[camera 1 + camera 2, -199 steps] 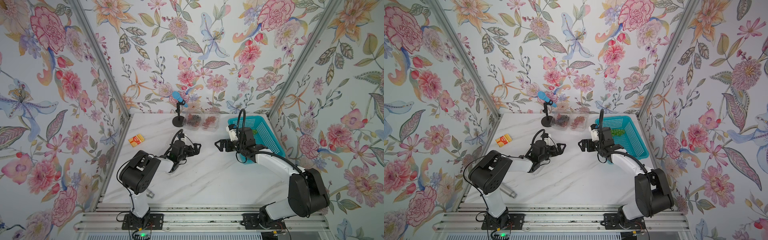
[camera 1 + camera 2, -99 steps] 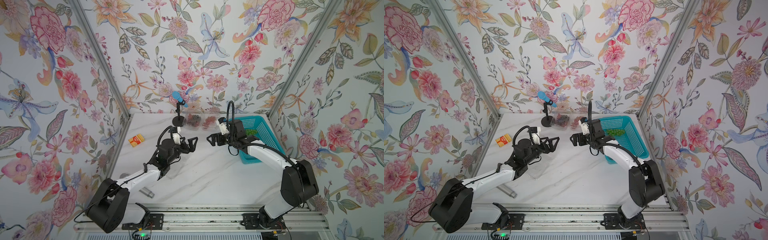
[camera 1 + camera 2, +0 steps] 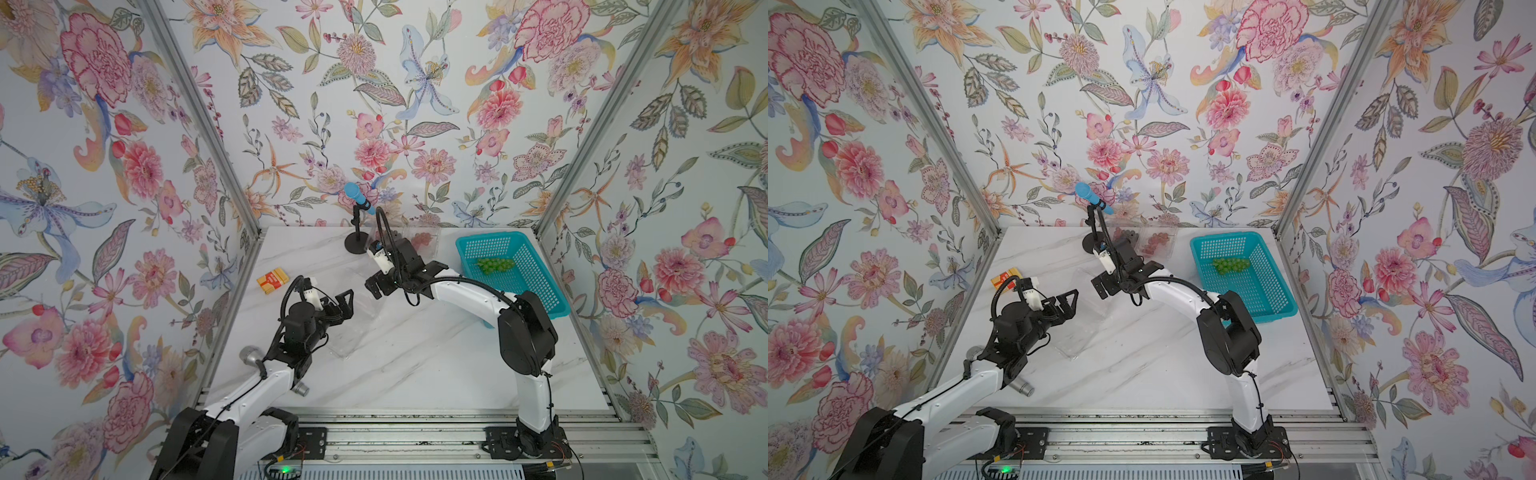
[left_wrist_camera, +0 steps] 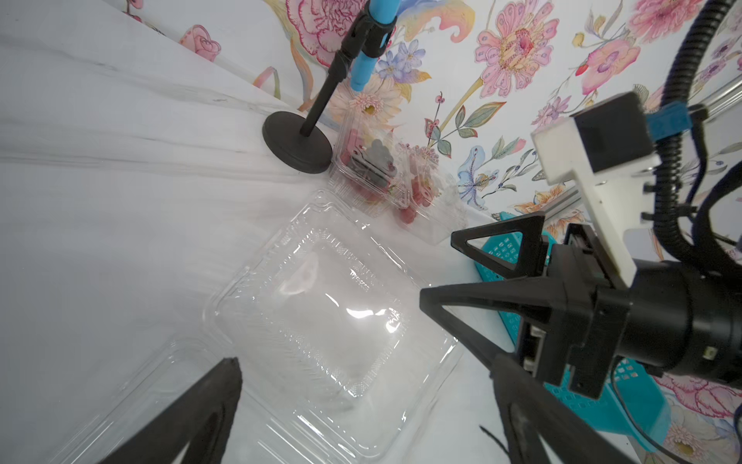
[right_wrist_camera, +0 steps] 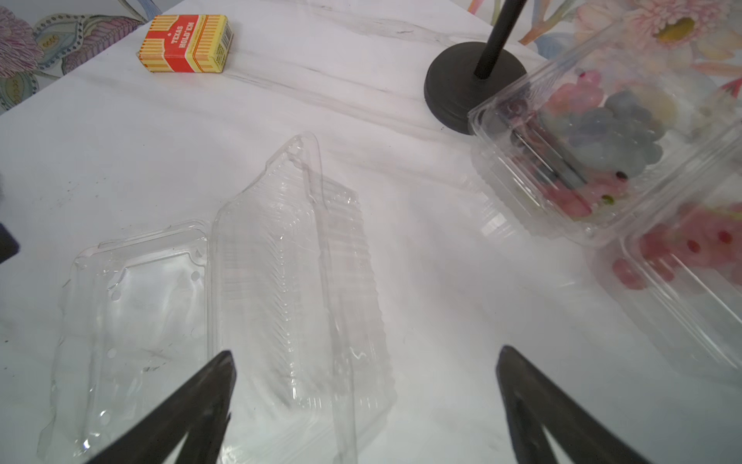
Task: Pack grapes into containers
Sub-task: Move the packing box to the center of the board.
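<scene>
An empty clear container (image 3: 353, 332) lies open on the marble table, lid flat beside its ribbed base (image 5: 297, 281). My left gripper (image 3: 343, 305) hovers open at its left edge and my right gripper (image 3: 380, 286) hovers open at its far right edge; neither touches it. Between the open left gripper's (image 4: 367, 361) fingers the container (image 4: 321, 305) shows, and likewise under the open right gripper (image 5: 365, 351). The green grapes (image 3: 494, 264) lie in the teal basket (image 3: 490, 237). Two shut containers at the back hold the dark grapes (image 5: 602, 132) and the red grapes (image 3: 1156, 241).
A black microphone stand (image 3: 357, 245) with a blue head stands at the back beside the shut containers. A yellow-red card box (image 3: 272, 279) lies at the left. A metal cylinder (image 3: 1021, 386) lies by the left arm near the front edge.
The right gripper has swung left, away from the basket, to the open container's far side. The left gripper has drawn back leftward. Both stayed open.
</scene>
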Motion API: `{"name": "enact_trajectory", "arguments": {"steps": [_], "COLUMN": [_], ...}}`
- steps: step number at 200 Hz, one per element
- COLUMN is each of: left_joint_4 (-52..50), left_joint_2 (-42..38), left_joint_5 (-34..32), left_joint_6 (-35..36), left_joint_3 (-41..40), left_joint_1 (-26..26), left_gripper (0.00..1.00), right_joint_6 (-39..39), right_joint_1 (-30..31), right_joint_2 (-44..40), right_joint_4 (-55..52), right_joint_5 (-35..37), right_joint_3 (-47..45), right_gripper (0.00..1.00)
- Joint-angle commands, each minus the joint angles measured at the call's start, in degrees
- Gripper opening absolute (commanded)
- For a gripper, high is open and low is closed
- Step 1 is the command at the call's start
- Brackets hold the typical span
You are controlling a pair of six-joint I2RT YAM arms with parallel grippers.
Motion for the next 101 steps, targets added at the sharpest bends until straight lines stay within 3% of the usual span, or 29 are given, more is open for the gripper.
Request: {"name": "enact_trajectory", "arguments": {"steps": [1,31,58,73,101], "left_joint_4": [-2.0,-3.6,-3.7,-3.7,-2.8], "left_joint_2": [-3.6,-6.4,-7.6,-7.3,-6.5], "left_joint_5": [-1.9,-0.2,0.9,1.3,1.7], "left_joint_6": [-1.8,-2.2,-2.4,-2.3,-2.6], "left_joint_3": [-2.0,-4.2,-5.5,-5.7,-6.2], "left_joint_1": [1.6,4.8,6.0,6.1,6.2], "left_gripper": [1.00,1.00,1.00,1.00,1.00], "right_joint_6": [-5.2,-5.8,-5.3,-4.9,-2.9], "right_joint_1": [1.2,2.1,2.3,2.5,2.6], "right_joint_2": [4.0,10.7,14.5,15.4,15.0], "right_joint_4": [-3.5,-7.4,-8.6,-8.9,-9.1], "right_joint_5": [4.7,10.8,15.0,17.0,18.7], "right_joint_3": [4.7,12.8,17.3,18.4,17.9], "right_gripper": [1.00,0.95,0.83,0.75,0.45]}}
